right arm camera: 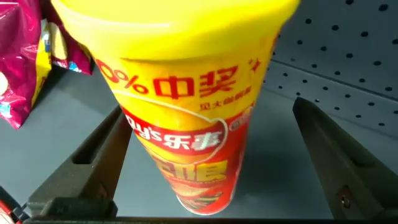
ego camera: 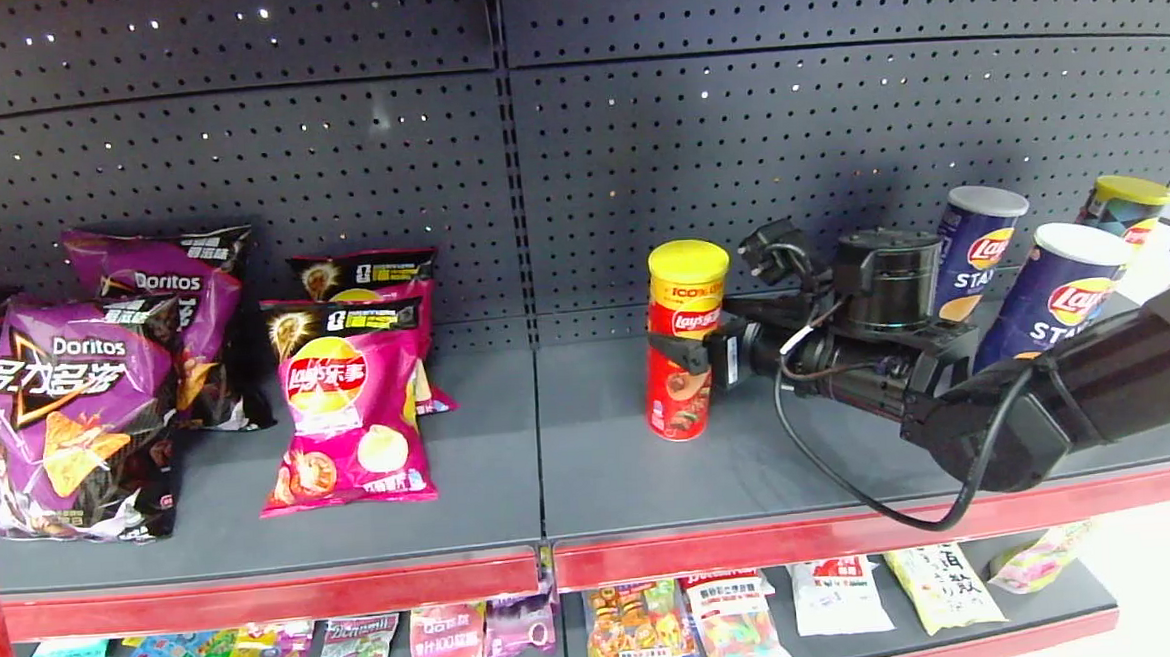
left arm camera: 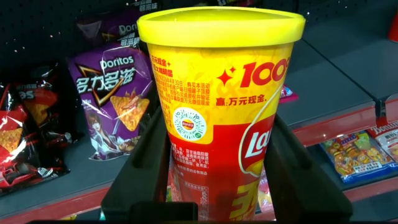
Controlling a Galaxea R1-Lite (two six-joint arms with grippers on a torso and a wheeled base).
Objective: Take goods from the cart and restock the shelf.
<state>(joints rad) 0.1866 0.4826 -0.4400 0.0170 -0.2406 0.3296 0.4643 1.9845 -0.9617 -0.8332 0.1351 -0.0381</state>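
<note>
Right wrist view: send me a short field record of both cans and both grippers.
shelf can: red cylindrical chip can with yellow plastic lid, upright on the grey shelf board
right gripper: fingers open either side of that can; one finger clearly apart from it
left gripper: shut on a second red-and-yellow chip can, held in front of the shelf
neighbours: blue chip cans; pink chip bag

Head facing shelf [ego camera: 603, 478], wrists close
</note>
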